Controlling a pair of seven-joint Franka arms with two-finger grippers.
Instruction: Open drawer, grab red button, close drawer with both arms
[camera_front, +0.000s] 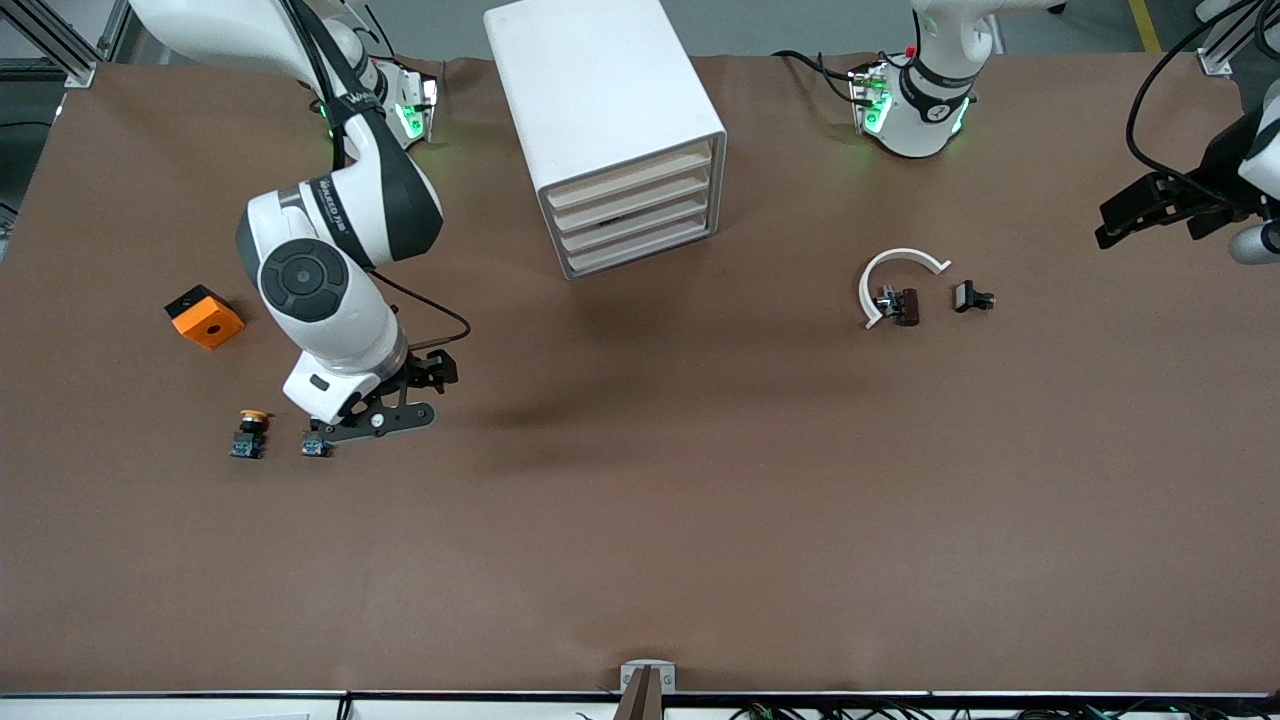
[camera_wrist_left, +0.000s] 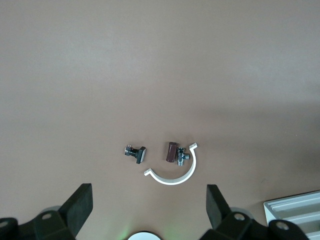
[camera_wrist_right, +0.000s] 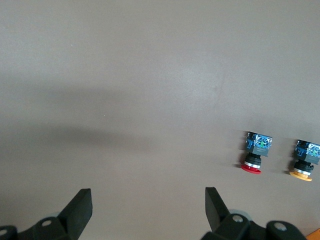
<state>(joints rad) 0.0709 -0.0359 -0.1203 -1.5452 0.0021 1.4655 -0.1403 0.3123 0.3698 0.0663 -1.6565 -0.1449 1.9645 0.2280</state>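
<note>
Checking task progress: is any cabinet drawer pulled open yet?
No, all four drawer fronts sit flush in the white cabinet, including the drawer low in the stack.

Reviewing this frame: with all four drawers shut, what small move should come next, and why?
Probably the left tool, open and waiting at the left arm's end of the table, should swing toward the cabinet to pull a drawer out. All four fronts sit flush. The right tool hangs open beside the red button, which lies untouched on the table, so the drawer seems to come first.
</note>
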